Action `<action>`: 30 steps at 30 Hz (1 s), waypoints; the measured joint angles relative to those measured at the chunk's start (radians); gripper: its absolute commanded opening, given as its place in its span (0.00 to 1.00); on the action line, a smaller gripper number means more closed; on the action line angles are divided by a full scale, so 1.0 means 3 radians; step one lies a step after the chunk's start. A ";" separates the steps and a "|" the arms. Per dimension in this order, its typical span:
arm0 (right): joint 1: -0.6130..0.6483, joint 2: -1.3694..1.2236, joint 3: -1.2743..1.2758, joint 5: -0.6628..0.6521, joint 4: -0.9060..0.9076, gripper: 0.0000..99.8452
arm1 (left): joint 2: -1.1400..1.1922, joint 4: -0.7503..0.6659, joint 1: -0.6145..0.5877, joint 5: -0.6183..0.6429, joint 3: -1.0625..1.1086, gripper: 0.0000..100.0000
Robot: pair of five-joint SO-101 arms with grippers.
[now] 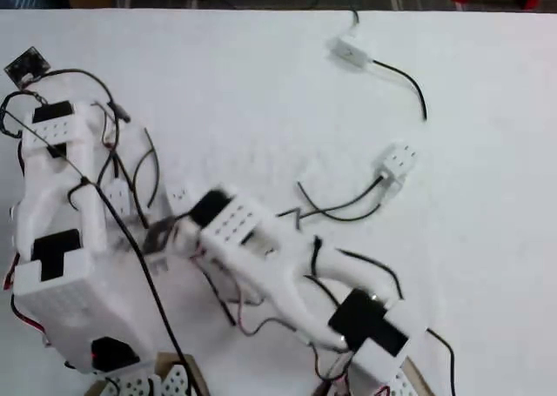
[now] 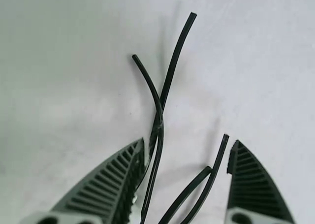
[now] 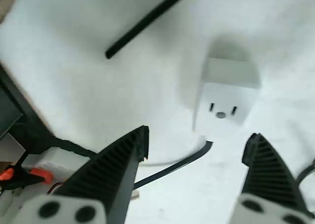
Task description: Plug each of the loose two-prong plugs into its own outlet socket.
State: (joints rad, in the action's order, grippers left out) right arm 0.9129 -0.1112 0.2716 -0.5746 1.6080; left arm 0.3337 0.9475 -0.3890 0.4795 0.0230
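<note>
Right gripper [image 3: 198, 138]: spread wide, low over table [image 3: 98, 47]. White socket [image 3: 224, 98] just beyond fingertips, not touched.
Left gripper [image 2: 187, 150]: spread; black wires [image 2: 160, 111] lie crossed between fingers.
High view: upper block [image 1: 348, 50], corded, upper right; mid block [image 1: 396, 163], corded, centre right. Both well apart from arms.

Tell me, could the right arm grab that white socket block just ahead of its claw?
Probably yes. The right gripper is open, and the white socket block lies just ahead of it. Only a thin black cable lies between them, and it looks unlikely to block the approach.
</note>
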 measured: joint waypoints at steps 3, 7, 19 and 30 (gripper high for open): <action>-0.0220 0.0000 0.0205 -0.0107 -0.0338 0.31 | 0.0000 0.0000 0.0000 0.0000 0.0000 0.28; -0.0440 0.0000 0.0445 -0.0174 -0.0854 0.31 | 0.0000 0.0000 0.0000 0.0000 0.0000 0.28; -0.1217 0.0000 0.0568 -0.0844 -0.1570 0.31 | 0.0000 0.0000 0.0000 0.0000 0.0000 0.28; -0.2020 0.0000 0.0159 -0.1033 -0.1601 0.31 | 0.0000 0.0000 0.0000 0.0000 0.0000 0.28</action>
State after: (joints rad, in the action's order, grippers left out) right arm 0.3069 -0.1112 0.3191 -0.8846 1.1278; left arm 0.3337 0.9475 -0.3890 0.4795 0.0230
